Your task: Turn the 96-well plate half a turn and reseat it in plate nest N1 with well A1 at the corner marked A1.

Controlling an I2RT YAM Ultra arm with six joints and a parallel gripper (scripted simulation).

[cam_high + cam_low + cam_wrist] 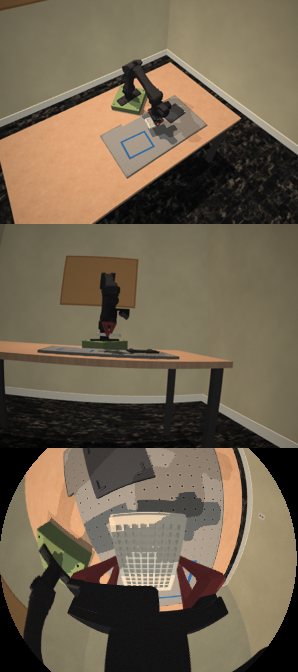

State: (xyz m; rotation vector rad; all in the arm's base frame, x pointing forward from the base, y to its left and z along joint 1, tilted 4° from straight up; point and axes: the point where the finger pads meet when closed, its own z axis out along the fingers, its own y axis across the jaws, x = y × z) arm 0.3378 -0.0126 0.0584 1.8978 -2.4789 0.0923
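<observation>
My gripper [155, 121], with red fingers, is shut on the white 96-well plate [150, 122] and holds it level in the air above the grey deck. In the side view the plate [110, 335] hangs well above the deck under the red fingers [108, 328]. In the wrist view the plate [148, 554] fills the space between the fingers. The dark plate nest N1 [175, 111] lies empty on the deck to the right of the gripper; it also shows in the wrist view [117, 459]. The blue taped outline B1 [137, 144] lies to the front left, empty. I cannot make out the cut corner.
The grey perforated deck [152, 134] lies on the wooden table. The arm's green base block [129, 102] stands just behind the deck. The table's edge runs close to the deck's right end.
</observation>
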